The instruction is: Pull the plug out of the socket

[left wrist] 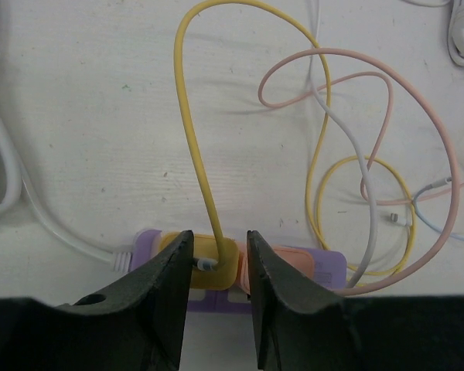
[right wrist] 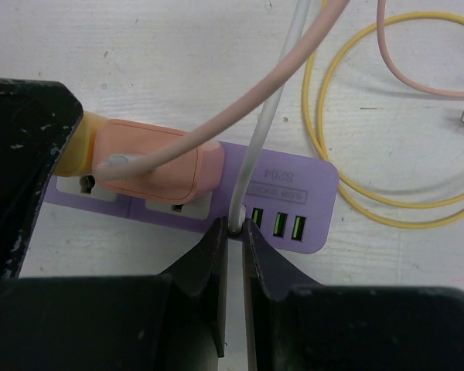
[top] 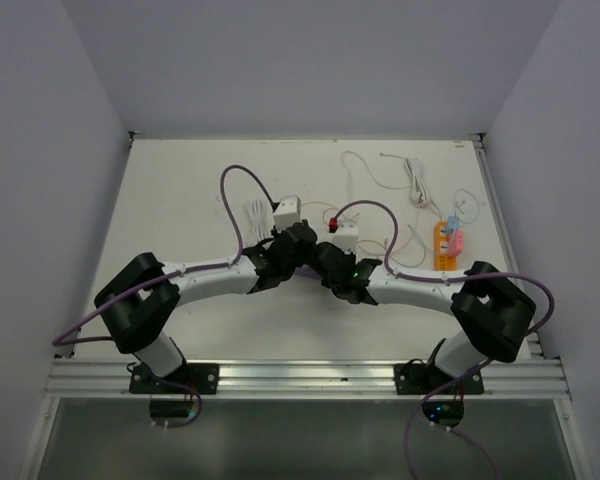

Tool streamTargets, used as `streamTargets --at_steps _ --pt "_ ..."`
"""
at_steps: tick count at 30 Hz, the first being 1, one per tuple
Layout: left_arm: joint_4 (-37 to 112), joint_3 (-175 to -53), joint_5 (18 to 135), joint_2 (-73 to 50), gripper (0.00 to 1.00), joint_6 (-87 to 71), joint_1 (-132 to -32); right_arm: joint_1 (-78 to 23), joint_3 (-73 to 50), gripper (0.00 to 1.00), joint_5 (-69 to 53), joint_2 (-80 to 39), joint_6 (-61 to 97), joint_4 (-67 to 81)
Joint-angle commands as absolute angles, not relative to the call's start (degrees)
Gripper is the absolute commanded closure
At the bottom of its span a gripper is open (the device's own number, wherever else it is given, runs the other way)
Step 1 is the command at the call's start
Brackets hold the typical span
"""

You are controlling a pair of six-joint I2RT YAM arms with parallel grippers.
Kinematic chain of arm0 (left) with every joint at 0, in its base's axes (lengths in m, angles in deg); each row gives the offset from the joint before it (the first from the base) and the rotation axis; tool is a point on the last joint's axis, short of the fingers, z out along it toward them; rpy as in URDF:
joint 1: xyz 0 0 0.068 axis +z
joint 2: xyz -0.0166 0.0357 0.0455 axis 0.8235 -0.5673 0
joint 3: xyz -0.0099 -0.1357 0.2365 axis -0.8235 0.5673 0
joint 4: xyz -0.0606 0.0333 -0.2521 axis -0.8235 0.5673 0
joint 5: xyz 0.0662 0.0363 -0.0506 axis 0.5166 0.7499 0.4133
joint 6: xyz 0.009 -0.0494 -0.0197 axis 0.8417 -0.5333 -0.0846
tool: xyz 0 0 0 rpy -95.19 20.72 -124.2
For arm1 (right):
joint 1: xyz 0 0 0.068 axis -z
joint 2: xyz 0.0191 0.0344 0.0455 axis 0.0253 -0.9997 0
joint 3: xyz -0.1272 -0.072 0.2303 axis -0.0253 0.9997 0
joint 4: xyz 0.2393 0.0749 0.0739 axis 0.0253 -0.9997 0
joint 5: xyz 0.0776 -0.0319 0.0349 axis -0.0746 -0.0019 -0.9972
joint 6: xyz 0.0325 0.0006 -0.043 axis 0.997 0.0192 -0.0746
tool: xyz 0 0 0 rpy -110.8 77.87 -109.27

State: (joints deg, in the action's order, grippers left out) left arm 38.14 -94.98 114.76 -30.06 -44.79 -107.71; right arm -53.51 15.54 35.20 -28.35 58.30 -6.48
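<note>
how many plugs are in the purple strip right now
2: a yellow plug at the strip's left end in the right wrist view, a pink plug beside it. A white cable also enters a usb port. More may be hidden.

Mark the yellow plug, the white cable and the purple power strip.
yellow plug (left wrist: 225,270), left wrist view, face just right of its cord.
white cable (right wrist: 252,166), right wrist view, where it crosses the strip.
purple power strip (right wrist: 321,197), right wrist view, bare right end.
</note>
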Motion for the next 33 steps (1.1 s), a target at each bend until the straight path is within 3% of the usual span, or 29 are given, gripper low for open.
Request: streamTargets --at_steps 1,3,8,13,22,33 --pt "48.3 -92.4 112.9 -30.8 0.61 -47.7 -110.1 -54.2 17.1 1.00 39.2 -25.6 59.8 -1.4" --pt "48.2 -91.8 113.4 -29.8 0.60 -48.8 -110.1 -54.2 18.6 1.00 39.3 -25.6 60.6 -1.1" --pt "47.3 -90.5 113.2 -28.0 0.45 -50.6 -110.1 -54.2 19.3 1.00 38.8 -25.2 60.6 -0.6" --pt "47.5 -90.9 111.1 -29.2 0.41 -49.9 -110.2 -54.3 19.4 1.00 38.7 -24.9 60.7 -0.4" --pt "56.7 -94.9 112.6 -35.7 0.49 -52.0 -110.2 -54.3 19.1 1.00 37.0 -24.9 60.0 0.5" --pt "59.3 -96.6 111.7 -40.3 0.49 -52.5 -111.3 -54.3 19.2 1.00 34.1 -21.1 57.7 4.2"
